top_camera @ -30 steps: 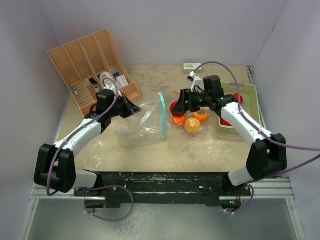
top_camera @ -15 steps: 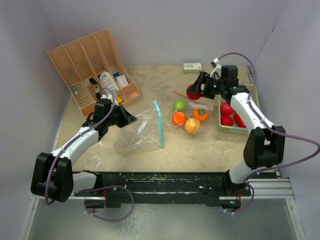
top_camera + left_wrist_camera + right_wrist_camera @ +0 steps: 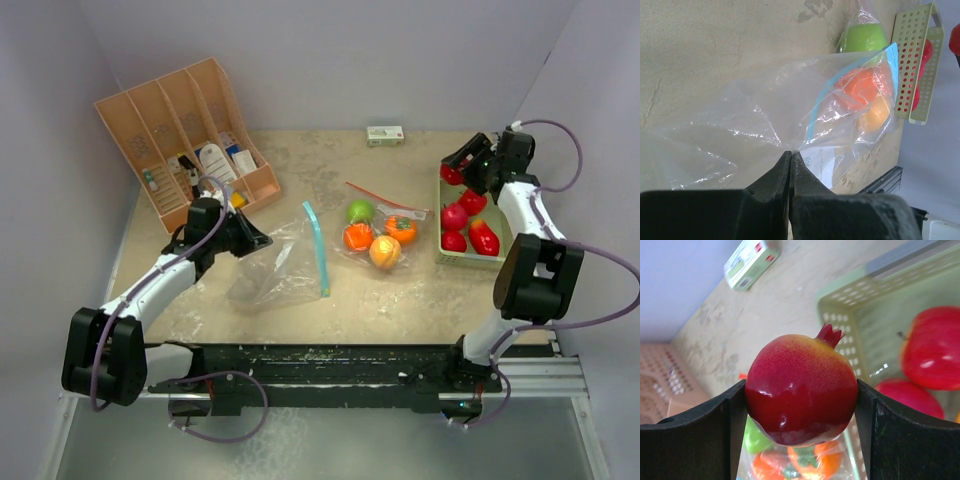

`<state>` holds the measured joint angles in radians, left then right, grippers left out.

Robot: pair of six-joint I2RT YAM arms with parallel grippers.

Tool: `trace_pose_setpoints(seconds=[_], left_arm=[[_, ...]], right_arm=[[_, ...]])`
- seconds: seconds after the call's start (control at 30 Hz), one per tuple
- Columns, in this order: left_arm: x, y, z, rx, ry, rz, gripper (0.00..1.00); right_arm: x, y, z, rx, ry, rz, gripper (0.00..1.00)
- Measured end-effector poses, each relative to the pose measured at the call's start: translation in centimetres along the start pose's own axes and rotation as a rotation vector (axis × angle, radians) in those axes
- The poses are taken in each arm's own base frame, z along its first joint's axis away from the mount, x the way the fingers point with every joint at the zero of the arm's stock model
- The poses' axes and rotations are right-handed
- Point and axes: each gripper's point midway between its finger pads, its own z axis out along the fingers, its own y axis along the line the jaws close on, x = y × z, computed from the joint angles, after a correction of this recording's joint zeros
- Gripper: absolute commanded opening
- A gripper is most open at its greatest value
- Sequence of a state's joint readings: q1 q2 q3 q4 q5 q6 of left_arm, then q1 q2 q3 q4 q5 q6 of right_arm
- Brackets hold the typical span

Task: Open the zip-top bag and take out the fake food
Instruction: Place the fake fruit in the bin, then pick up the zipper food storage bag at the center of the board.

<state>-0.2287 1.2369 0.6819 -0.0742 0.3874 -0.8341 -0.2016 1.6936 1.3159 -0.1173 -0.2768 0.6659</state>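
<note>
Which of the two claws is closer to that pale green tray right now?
Right. The right gripper hangs over the tray's far corner, clamping a red pomegranate. The left gripper is well away to the tray's left, pinched shut on the clear bag.

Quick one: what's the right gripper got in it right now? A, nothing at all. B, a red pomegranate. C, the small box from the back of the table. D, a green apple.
B: in the right wrist view, the right gripper has its two dark fingers pressed against both sides of a glossy red pomegranate with a small crown on top.
</note>
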Motion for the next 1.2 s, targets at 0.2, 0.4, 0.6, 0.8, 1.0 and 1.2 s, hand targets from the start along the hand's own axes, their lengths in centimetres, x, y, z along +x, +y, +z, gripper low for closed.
trace_pose_setpoints(seconds=[0.2, 0.4, 0.6, 0.8, 1.0, 1.2], left_arm=[[0.0, 0.7, -0.3, -0.009, 0.014, 0.006, 0.0], [-1.1, 0.7, -0.3, -0.005, 0.021, 0.013, 0.0], [-2.3, 0.4, -0.8, 0.004, 0.013, 0.038, 0.0], [-2.4, 0.6, -0.7, 0.016, 0.027, 0.038, 0.0], [-2.1, 1.0, 1.0, 0.031, 0.082, 0.004, 0.0], [-3.7, -0.1, 1.9, 0.058, 0.073, 0.014, 0.0]], right_arm=[[-1.4, -3.0, 1.9, 0.128, -0.047, -0.015, 0.65], [-1.7, -5.9, 4.3, 0.253, -0.02, -0.053, 0.94], [-5.4, -5.0, 4.4, 0.291, -0.085, -0.152, 0.97], [-6.1, -2.3, 1.9, 0.266, -0.126, -0.247, 0.94], [1.4, 8.6, 0.2, -0.071, -0.007, -0.444, 0.92], [19.0, 17.7, -1.7, -0.515, 0.387, -0.592, 0.91]])
